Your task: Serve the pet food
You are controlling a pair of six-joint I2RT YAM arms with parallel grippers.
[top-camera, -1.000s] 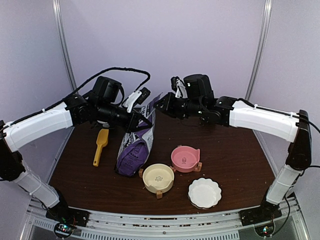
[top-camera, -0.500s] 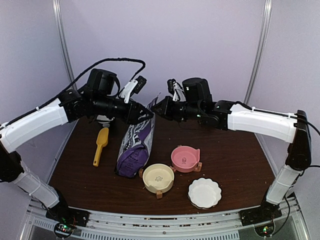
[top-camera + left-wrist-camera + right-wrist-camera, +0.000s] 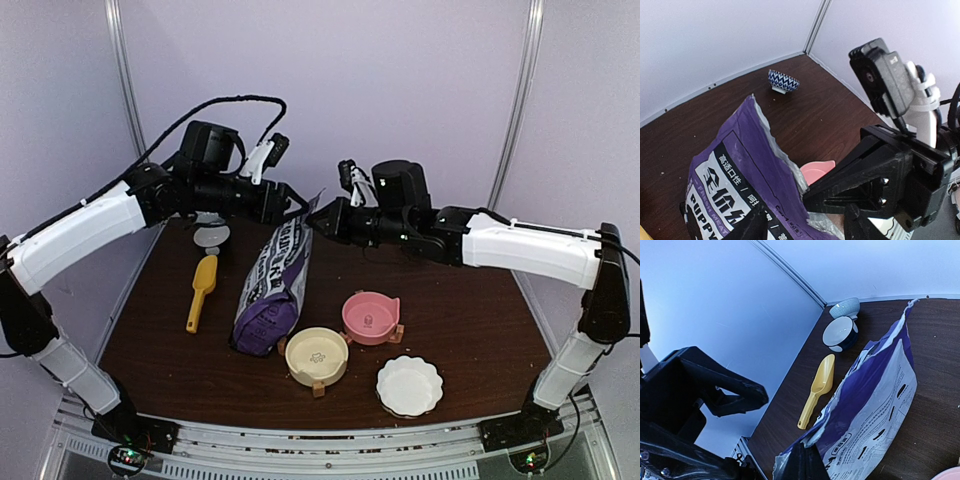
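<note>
Opening the PUPPY FOOD bag point(image 3: 272, 285) looks like the step in hand, so work the mouth, not the body. The pet food itself shows in no view; you should assume it sits inside the bag, which lies propped on the table point(image 3: 470, 300) with its torn top raised toward the back. Your right end effector point(image 3: 806, 460) is closed tight on one torn lip of the mouth. Your left end effector point(image 3: 805, 225) has its fingers spread with the other lip between them, not pinching. Close the left on that foil edge first, well in from the ragged corner so it doesn't slip or tear. Then draw the two lips apart sideways, gently, both at the same height. Don't lift much: the bag is soft and would likely sag or tip, spilling toward the cream bowl point(image 3: 317, 353) and pink bowl point(image 3: 370, 315) just in front. You need an opening wide enough for the yellow scoop point(image 3: 200, 290), which lies beside the bag on its left. The two wrists are close together here, so watch for contact between them.
</note>
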